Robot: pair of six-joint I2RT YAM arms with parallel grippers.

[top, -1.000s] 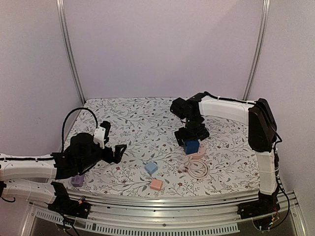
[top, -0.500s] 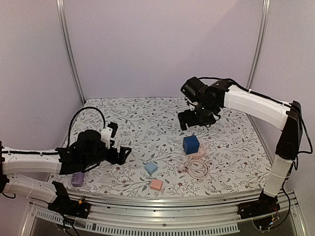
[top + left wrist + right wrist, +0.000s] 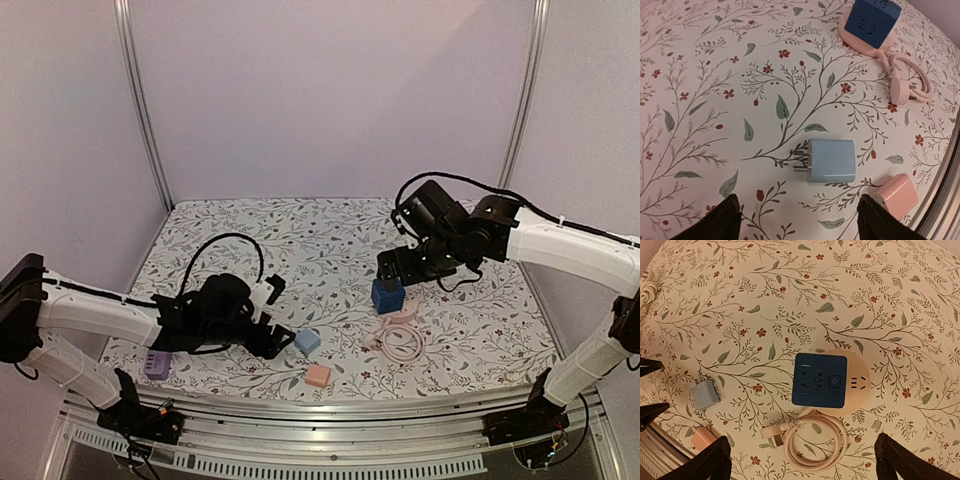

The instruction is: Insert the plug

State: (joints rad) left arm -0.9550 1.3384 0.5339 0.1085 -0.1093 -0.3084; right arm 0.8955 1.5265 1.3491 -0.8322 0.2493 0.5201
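Left gripper farther over floral tablecloth

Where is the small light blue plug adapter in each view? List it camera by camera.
Top external: light blue plug adapter low centre.
Left wrist: adapter centre, slightly low, prongs pointing left.
Right wrist: adapter left side, mid-height.
Shared landmark: dark blue cube power socket, visible in all three.

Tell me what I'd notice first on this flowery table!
The dark blue socket cube jumps out, sitting on a pink round base right of the middle, with a pink cable coiled in front of it. Near the front edge lie a light blue plug and a pink plug, with the left end effector open and aimed at the blue one.
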